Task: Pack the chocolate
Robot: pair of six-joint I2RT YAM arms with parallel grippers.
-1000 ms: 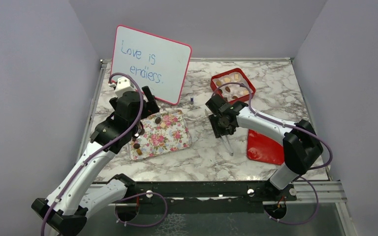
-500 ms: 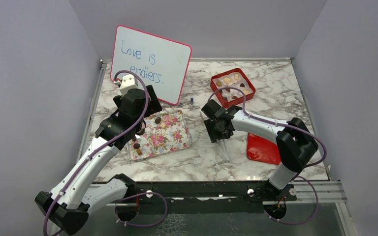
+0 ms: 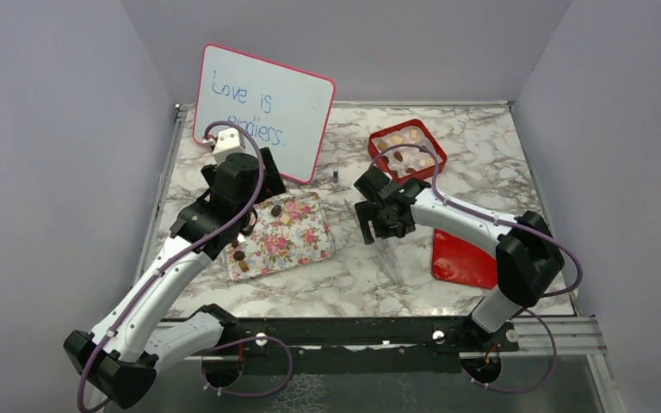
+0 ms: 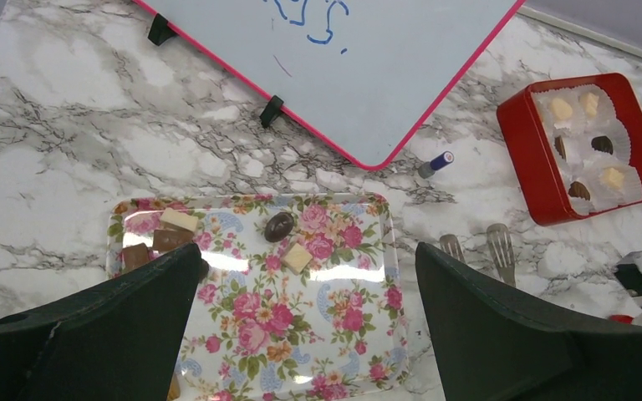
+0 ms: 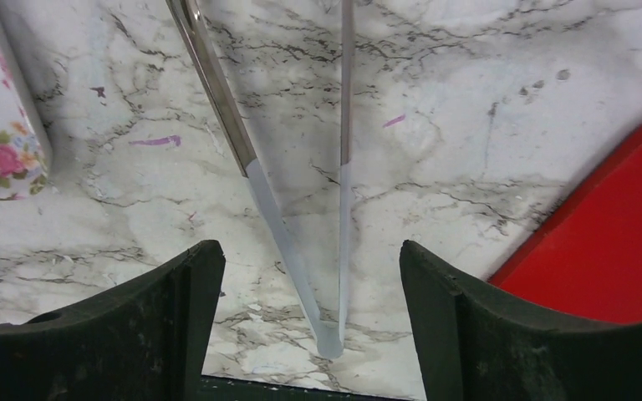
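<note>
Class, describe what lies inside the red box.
The red box holds six visible chocolates in white paper cups: three pale, three dark. The cups hide its floor.

White-grey marbled tabletop (image 3: 482, 155), plain lilac-grey walls (image 3: 52, 129) on three sides, black rail (image 3: 353, 331) along near edge, even light

There are six chocolates (image 4: 611, 177) in one red box (image 4: 518, 159), at least five on one floral tray (image 4: 301, 334).

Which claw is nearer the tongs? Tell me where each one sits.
Right. The right claw is open directly above the tongs, which lie between its tips. The left claw is open above the tray, well off to the side.
</note>
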